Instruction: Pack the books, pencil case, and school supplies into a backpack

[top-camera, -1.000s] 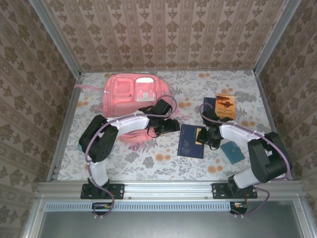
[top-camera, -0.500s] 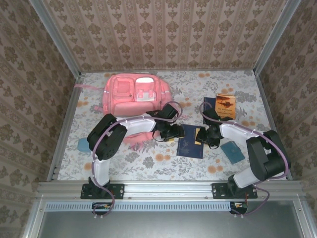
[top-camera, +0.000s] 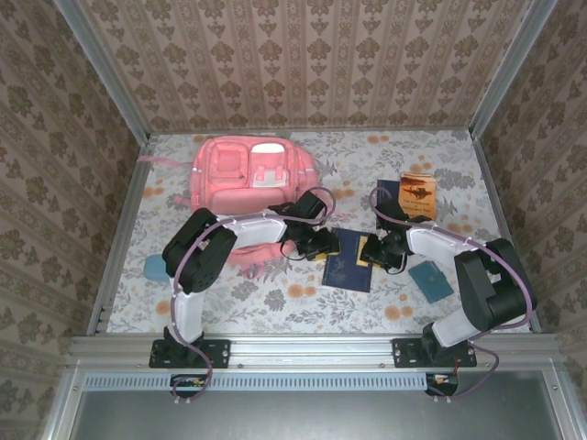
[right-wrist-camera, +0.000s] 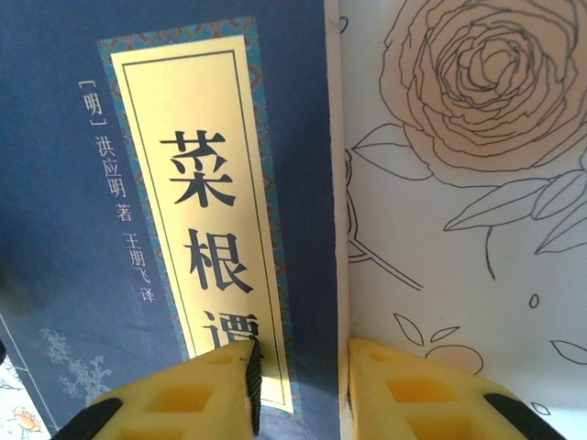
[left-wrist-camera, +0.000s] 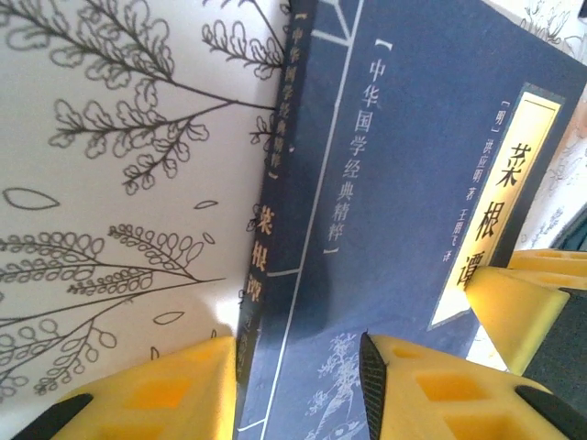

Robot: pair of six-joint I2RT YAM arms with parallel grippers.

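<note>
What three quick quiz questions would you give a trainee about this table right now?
1. Multiple choice: the left tool straddles which part of the navy book? A the spine, B a corner, C the gold label.
2. True or false: the backpack already holds that navy book.
3. Fill in: the teal square lies to the ___ of that navy book.
Key: 1 A; 2 false; 3 right.

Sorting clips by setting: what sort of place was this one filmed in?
Most likely a staged robot test cell, not a real room: patterned wallpaper panels and aluminium frame rails box in a floral-clothed table, with two arms bolted at its near edge.
</note>
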